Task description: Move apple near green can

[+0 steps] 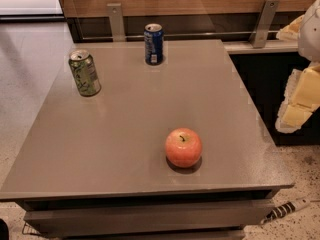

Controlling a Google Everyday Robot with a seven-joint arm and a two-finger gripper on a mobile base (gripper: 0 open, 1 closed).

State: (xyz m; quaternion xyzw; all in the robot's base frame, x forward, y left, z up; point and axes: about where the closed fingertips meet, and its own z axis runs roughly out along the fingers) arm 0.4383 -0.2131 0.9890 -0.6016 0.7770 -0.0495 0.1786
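Note:
The orange-red apple [183, 147] with a short dark stem sits on the grey table [130, 134], toward the front right. The olive-green can [84, 73] with a silver top stands upright near the table's far left edge, well away from the apple. My gripper [299, 100], white and pale yellow, hangs off the table's right side, above the floor and to the right of and beyond the apple. It holds nothing that I can see.
A dark blue can [153, 44] stands upright at the table's far edge, middle. A wooden wall panel with metal brackets [116, 19] runs behind the table. A cable [287, 209] lies on the speckled floor at the front right.

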